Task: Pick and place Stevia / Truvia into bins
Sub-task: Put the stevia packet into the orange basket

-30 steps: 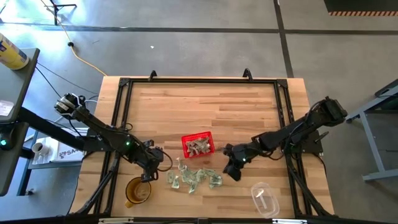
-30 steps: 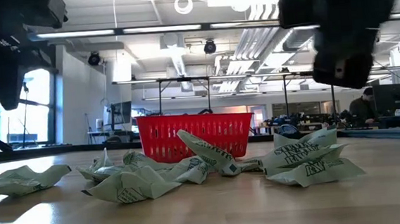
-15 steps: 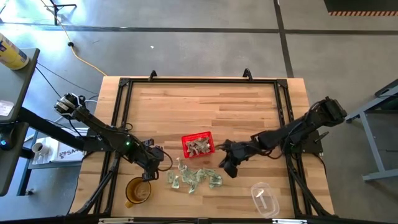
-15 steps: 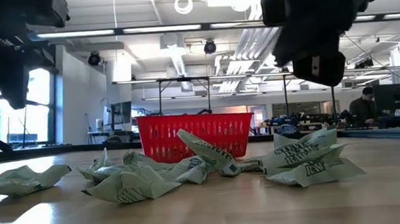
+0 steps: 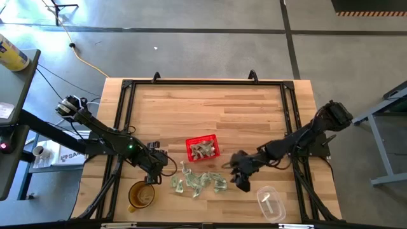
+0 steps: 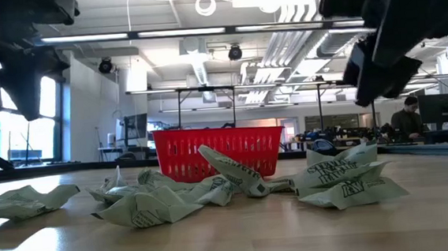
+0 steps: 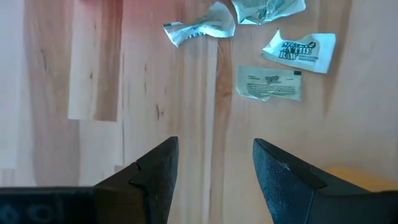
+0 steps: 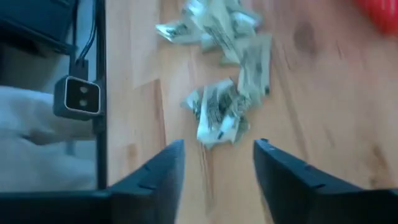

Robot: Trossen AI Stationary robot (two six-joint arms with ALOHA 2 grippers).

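The red basket [image 5: 202,148] stands on the table near its middle front, with several tan-brown packets [image 5: 203,150] lying inside it. More crumpled packets [image 5: 198,181] lie loose on the wood just in front of it, also seen in the low view [image 6: 236,184]. My right gripper [image 8: 217,146] hovers open above the table to the right of the loose pile [image 8: 219,112], nothing between its fingers. My left gripper [image 7: 214,146] hangs open above bare wood left of the pile, some packets [image 7: 270,83] ahead of it.
An amber cup [image 5: 140,195] stands at the near edge, close to my left gripper. A clear plastic cup [image 5: 270,202] lies near the front right, just in front of my right gripper. A black frame [image 5: 203,83] runs around the table's far and side edges.
My right gripper moved toward the red basket, then drew back toward the table's near right, and now hangs beside the right end of the loose pile. My left arm kept still, and the loose packets lie as before.
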